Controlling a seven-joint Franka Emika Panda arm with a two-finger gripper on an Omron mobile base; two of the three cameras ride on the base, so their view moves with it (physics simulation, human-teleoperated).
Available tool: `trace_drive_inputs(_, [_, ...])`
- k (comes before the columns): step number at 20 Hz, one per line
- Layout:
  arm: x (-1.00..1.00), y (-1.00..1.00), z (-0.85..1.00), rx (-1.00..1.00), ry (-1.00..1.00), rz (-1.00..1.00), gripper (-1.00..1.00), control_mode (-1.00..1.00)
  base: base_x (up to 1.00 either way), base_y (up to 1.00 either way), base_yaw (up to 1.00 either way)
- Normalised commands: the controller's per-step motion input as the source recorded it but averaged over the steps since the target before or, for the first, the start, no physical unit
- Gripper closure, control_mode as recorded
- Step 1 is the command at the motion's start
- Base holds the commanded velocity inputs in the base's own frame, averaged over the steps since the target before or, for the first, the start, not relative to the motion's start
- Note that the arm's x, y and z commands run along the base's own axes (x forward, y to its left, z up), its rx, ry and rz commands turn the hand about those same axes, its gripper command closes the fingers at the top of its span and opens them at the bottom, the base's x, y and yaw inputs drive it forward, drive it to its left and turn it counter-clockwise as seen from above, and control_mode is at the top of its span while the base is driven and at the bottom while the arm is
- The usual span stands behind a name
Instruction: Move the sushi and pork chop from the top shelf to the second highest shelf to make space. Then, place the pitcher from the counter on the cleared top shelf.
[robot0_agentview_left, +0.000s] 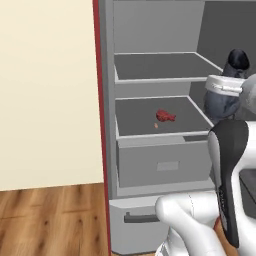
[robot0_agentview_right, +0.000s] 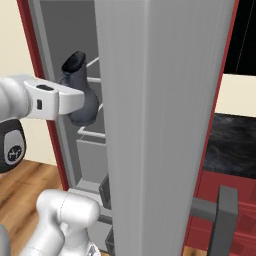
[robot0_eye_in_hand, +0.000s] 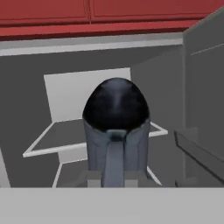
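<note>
Here the pitcher (robot0_agentview_left: 227, 87) is held in the air in front of the open fridge, at the right edge of the left base view, its dark mouth tipped up and away from the interior. It is clamped by the hand (robot0_agentview_left: 223, 85), whose white body wraps across the pitcher's narrow waist; the fingers themselves are hidden behind the vessel, but the hand is drawn tight on it. In the right base view the pitcher (robot0_agentview_right: 80, 90) is seen from the other side, its flared rim up and to the left, its rounded belly hanging just past the end of the hand (robot0_agentview_right: 75, 102), with the grey edge of the open fridge door (robot0_agentview_right: 160, 125) close beside it. In the hand view the pitcher (robot0_eye_in_hand: 116, 131) is looked at from close up, its dark rounded rim uppermost.

The pitcher is level with the gap between the two shelves and clear of both. The top shelf (robot0_agentview_left: 162, 66) is seen as a flat grey plate with a pale rim. On the second highest shelf (robot0_agentview_left: 135, 117), just below, a red pork chop (robot0_agentview_left: 165, 116) lies near the middle, and a small pale piece, too small to be identified, lies nearer the front edge. Below that shelf a grey drawer front (robot0_agentview_left: 162, 162) is seen. The black speckled worktop (robot0_agentview_right: 230, 145) shows to the right of the door.
</note>
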Motion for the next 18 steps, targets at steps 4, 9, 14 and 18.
trace_drive_inputs(4, [0.39, 0.0, 0.29, -0.05, 0.0, 0.0, 1.0, -1.0, 0.0, 0.0, 0.0])
trace_drive_inputs(9, [0.54, 0.0, 0.05, -0.02, 0.0, 0.0, 1.0, -1.0, 0.0, 0.0, 0.0])
trace_drive_inputs(14, [0.46, 0.0, 0.0, 0.0, -0.13, 0.0, 1.0, -1.0, 0.0, 0.0, 0.0])
trace_drive_inputs(18, [0.46, 0.0, 0.0, -0.01, -0.17, 0.0, 1.0, -1.0, 0.0, 0.0, 0.0])
